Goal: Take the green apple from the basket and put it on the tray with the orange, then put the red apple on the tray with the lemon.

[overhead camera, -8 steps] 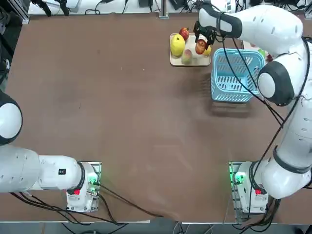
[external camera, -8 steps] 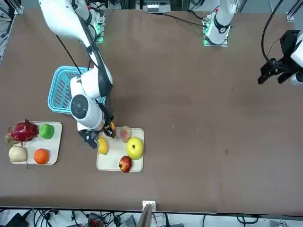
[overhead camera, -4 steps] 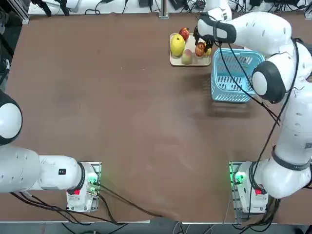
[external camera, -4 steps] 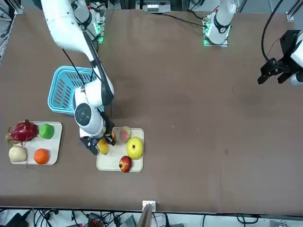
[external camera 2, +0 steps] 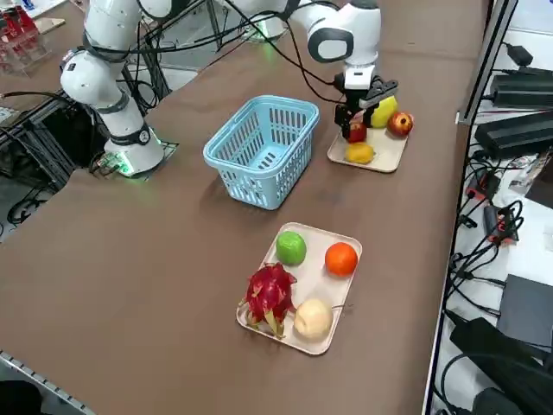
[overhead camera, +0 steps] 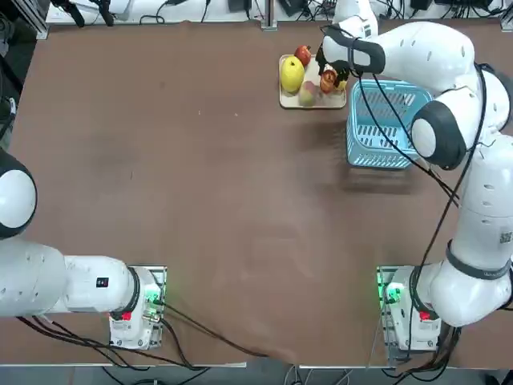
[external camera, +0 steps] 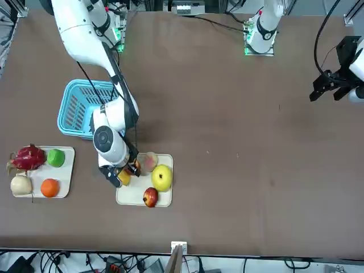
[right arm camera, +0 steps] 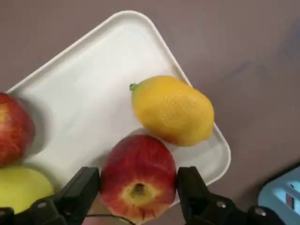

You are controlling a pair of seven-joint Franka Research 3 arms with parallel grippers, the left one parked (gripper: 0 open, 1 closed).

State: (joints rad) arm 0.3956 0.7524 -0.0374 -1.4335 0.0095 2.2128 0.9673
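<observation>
Between the right gripper's (right arm camera: 138, 177) widely parted fingers sits the red apple (right arm camera: 136, 161), over the tray with the lemon (right arm camera: 89, 79), its underside hidden; whether they touch it, I cannot tell.

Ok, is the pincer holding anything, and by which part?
The right pincer straddles the red apple at the lemon tray; whether it grips its sides cannot be told.
</observation>
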